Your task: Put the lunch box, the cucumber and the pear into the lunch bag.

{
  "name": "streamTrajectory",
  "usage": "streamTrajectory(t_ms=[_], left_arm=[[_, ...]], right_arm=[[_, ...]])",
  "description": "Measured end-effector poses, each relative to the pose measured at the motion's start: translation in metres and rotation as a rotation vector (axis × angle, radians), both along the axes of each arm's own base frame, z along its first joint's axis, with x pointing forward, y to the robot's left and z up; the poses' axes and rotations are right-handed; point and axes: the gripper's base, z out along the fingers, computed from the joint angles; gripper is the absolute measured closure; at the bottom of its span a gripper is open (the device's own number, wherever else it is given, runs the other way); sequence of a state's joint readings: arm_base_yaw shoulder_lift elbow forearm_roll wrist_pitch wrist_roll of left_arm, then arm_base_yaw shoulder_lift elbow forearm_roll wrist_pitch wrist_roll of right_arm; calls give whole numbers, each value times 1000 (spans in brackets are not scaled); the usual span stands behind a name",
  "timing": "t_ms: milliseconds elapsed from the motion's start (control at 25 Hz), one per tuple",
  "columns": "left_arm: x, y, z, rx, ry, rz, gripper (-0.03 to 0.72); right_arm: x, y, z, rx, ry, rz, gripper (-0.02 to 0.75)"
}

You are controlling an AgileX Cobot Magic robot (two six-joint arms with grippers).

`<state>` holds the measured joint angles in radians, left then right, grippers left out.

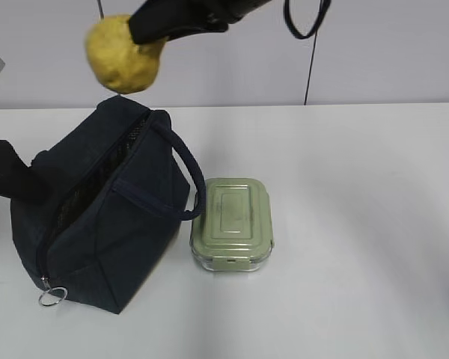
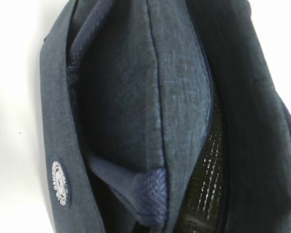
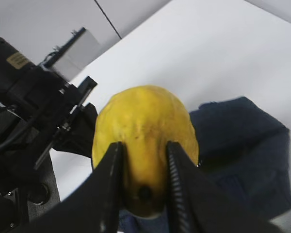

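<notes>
My right gripper (image 1: 144, 31) reaches in from the top and is shut on the yellow pear (image 1: 123, 54), holding it in the air above the far end of the lunch bag (image 1: 127, 224). In the right wrist view both fingers clamp the pear (image 3: 145, 126) over the bag (image 3: 242, 141). The navy bag stands unzipped, its opening gaping. The lunch box (image 1: 234, 221) with its sage-green lid sits on the table just right of the bag. My left gripper (image 1: 26, 183) is against the bag's left rim; its fingers are hidden. The cucumber is not visible.
The left wrist view shows the bag (image 2: 179, 97) up close, with its silvery lining (image 2: 208, 179) and a loop handle (image 2: 145, 191). A metal ring pull (image 1: 52, 296) hangs at the bag's near corner. White table (image 1: 359, 224) extends to the right.
</notes>
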<state>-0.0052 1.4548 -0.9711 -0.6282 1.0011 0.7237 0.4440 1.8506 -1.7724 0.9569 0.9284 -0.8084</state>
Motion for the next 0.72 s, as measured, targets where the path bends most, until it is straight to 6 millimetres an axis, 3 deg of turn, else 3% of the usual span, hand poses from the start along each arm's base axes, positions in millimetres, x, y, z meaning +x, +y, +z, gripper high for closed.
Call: streamTrajectory(t_ms=[120,240,440,560,640,720], left_arm=[[0,0,0,-1,1,2,687],[0,0,0,-1,2,3,687],[0,0,0,-1,2,3,687],[0,0,0,-1,2,3,687],[0,0,0,-1,2,3,687],[0,0,0,-1,2,3,687]], right_arm=[[-3,26,-15,-12,-22,47,565],[1,42,-43,-70,4,74,565],[17,40,-91,-271,87,15,565],[20,39,-106,-324,115,15,558],[19,39,-107,-327,128,22,493],[18,40,-107,-311,135,35,359]])
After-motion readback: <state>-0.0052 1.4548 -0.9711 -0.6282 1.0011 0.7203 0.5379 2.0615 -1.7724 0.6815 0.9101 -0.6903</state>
